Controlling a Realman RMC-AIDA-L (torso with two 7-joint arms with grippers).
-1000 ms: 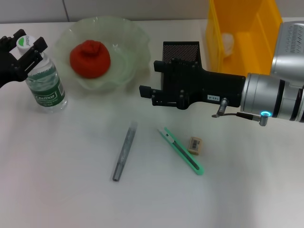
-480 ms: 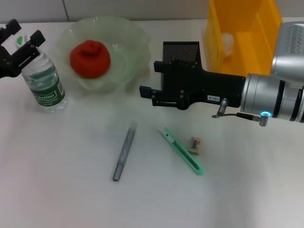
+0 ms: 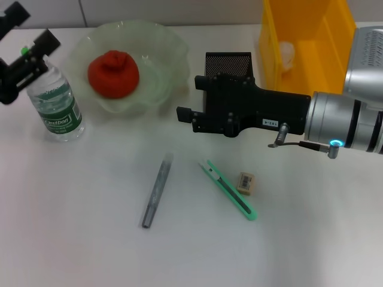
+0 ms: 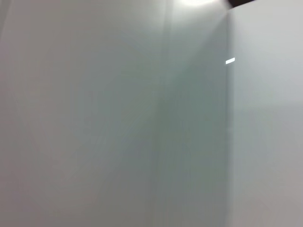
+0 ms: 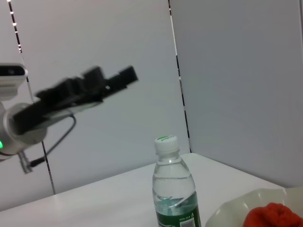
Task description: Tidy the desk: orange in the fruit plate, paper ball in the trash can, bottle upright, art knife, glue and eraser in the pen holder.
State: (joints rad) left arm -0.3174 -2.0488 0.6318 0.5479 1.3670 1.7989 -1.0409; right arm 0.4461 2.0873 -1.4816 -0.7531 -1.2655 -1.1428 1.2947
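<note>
Clear plastic bottle (image 3: 57,101) stands upright; red-orange orange (image 3: 114,73) sits in the pale-green glass plate (image 3: 164,48). Left gripper (image 3: 24,51), fingers apart, is well above and to the left of the cap. Grey glue stick (image 3: 155,190), mint-green knife (image 3: 230,190) and beige eraser (image 3: 246,182) lie on the white surface (image 3: 72,209). Right gripper (image 3: 182,113) hovers; finger state unclear.

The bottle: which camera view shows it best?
The right wrist view shows the bottle best: it stands upright from the side, cap, neck and water clear, only its base cut off. The head view shows it from above, partly covered by the left gripper. The left wrist view shows none of it.
</note>
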